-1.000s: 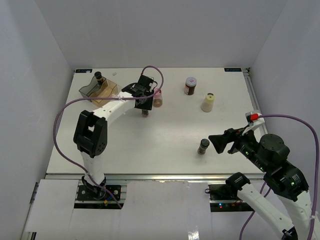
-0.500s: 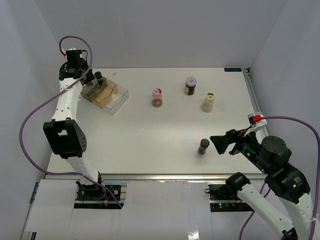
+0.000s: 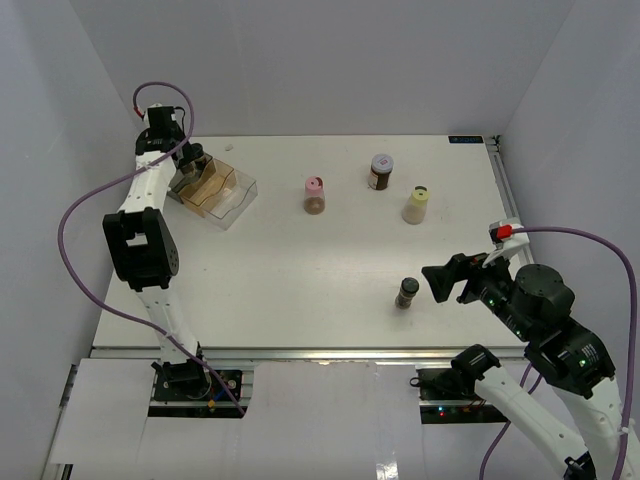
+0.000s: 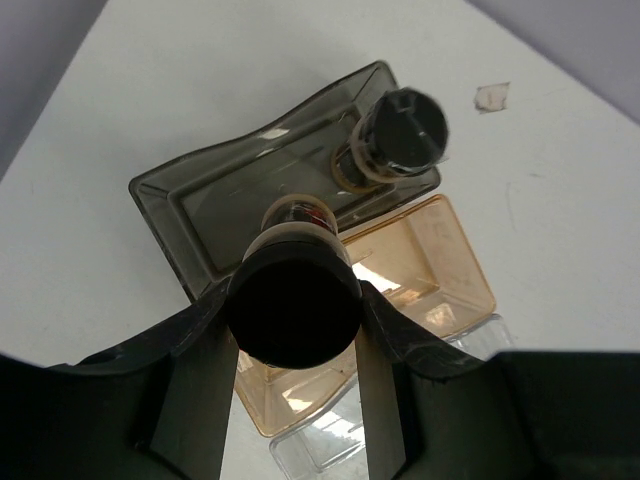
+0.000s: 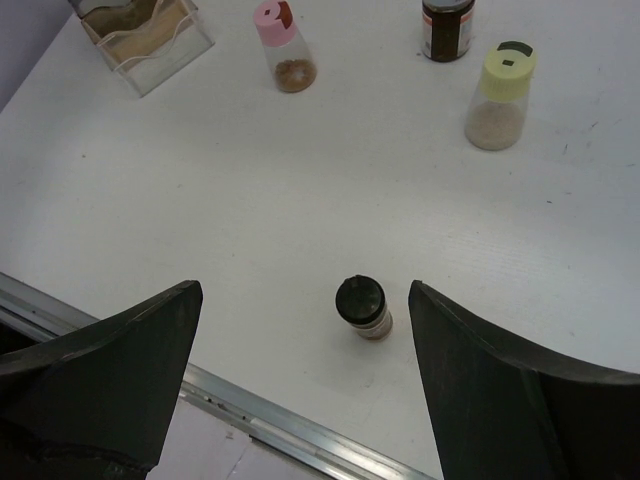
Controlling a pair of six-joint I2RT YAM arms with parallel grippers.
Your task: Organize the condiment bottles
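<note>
Fingers [image 4: 195,385] of the left gripper [image 4: 295,320] pinch a small black-capped dark spice jar [image 4: 293,295] over the smoky-grey plastic bin compartment [image 4: 190,215], clear only on its wrist cam, while the right gripper [image 5: 305,298] hangs wide open near another black-capped jar [image 5: 361,303] on the white table [image 5: 200,180].

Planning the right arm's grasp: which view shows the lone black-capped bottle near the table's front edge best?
Right wrist: the lone black-capped bottle stands upright, close and unobstructed, just ahead of the open right gripper. The top external view shows it whole but small. The left wrist view does not show it.
</note>
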